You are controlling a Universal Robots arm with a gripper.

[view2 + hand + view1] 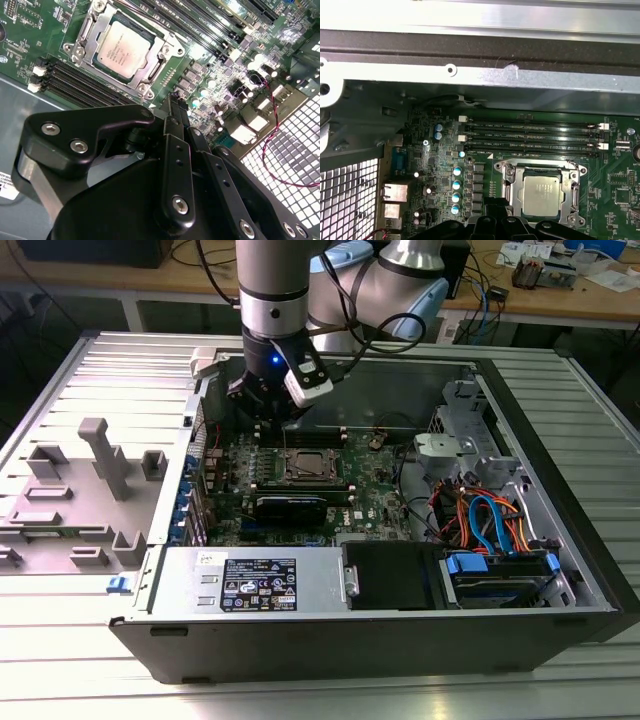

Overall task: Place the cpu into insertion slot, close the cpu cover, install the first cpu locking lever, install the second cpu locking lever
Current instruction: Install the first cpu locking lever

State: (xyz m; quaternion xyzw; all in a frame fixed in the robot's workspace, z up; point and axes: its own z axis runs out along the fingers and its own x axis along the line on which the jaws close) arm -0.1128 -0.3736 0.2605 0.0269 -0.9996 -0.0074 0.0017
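Ribbed grey metal table point(560, 680) carried open computer case point(600, 585); wooden bench behind. Cpu point(123, 48) sat in insertion slot point(506, 172) of green motherboard point(45, 35), cpu cover point(98, 37) down around it. Black memory slots point(530, 136) just beside. Gripper point(176, 102) hovered near socket, fingers together, holding nothing. Red-black wire point(270, 145) near perforated panel point(300, 150).

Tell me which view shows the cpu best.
The second wrist view: the cpu lies whole and large under the closed cpu cover. The first wrist view has it smaller, near the gripper; the exterior view shows it tiny.
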